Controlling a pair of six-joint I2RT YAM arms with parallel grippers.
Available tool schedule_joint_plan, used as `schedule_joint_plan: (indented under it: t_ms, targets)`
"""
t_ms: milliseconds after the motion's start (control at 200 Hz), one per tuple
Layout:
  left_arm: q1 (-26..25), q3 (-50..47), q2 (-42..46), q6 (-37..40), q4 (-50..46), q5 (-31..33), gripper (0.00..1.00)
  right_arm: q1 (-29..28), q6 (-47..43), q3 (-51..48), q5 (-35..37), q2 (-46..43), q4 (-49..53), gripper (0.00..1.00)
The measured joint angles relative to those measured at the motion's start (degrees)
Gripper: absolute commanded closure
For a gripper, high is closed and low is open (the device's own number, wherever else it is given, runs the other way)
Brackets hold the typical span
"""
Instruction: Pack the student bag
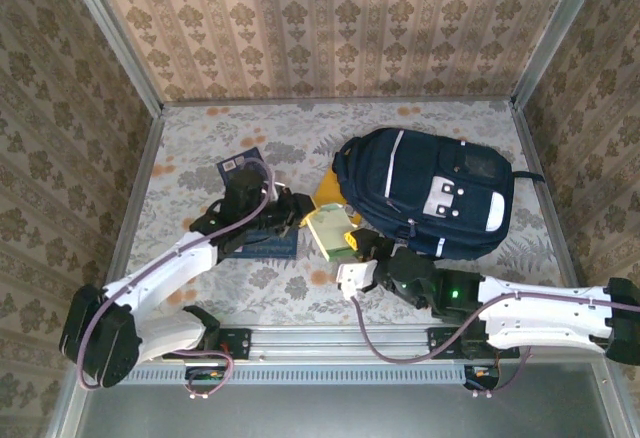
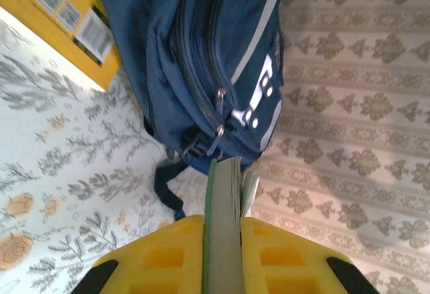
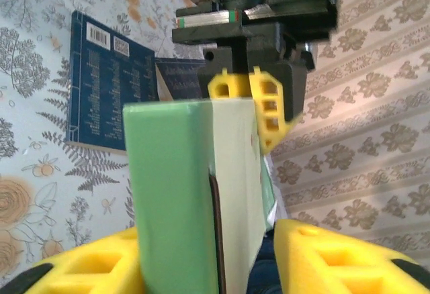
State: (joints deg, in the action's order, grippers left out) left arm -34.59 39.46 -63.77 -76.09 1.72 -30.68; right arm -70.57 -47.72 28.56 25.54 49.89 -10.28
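Green book (image 1: pixel 325 228) in clenched left end effector (image 2: pixel 222 227), right end effector (image 3: pixel 208 237) released around it; student bag (image 1: pixel 420 188), yellow book (image 1: pixel 326 191) beside.

The top view gives you soft, even light, and the arms throw only faint shadows on the pale floral tablecloth (image 1: pixel 300 288) beneath them. In both wrist views the yellow plastic fingers (image 2: pixel 161 260) nearest the lens are blurred. The green hardcover book (image 3: pixel 181 193) between them goes soft too. Beyond those fingers in the left wrist view, the white patch (image 2: pixel 263 86) on the navy-blue fabric backpack (image 2: pixel 168 52) blows out.
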Motion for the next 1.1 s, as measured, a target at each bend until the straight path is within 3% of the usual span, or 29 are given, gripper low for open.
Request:
schedule_joint_plan:
  t_ms: [155, 235, 370, 480, 685, 925, 1100]
  targets:
    - [4.2, -4.0, 8.5, -0.7, -0.2, 6.8, 1.0, 0.9, 11.0, -1.0, -6.9, -4.4, -0.1, 0.27]
    - [4.8, -5.9, 12.9, -1.1, -0.1, 11.0, 1.0, 4.1, 20.6, -1.0, -11.9, -5.2, -0.9, 0.29]
    - [4.8, -8.9, 17.6, -2.4, 0.6, 16.8, 1.0, 14.7, 47.0, -0.2, -20.0, -2.4, -3.0, 0.32]
    - [4.8, -11.6, 18.9, -3.9, 1.9, 20.2, 1.0, 22.2, 71.3, 3.0, -26.5, 4.9, -3.8, 0.34]
    - [4.6, -16.0, 22.5, -5.4, 2.5, 24.7, 1.0, 23.8, 102.7, 4.1, -33.4, 14.2, -11.1, 0.31]
    - [4.6, -17.8, 26.7, -5.6, 2.8, 27.9, 1.0, 22.9, 123.3, 4.8, -36.8, 21.2, -17.6, 0.19]
    - [4.3, -17.8, 26.9, -5.6, 3.4, 28.7, 1.0, 20.0, 129.3, 6.7, -37.5, 26.5, -21.5, 0.24]
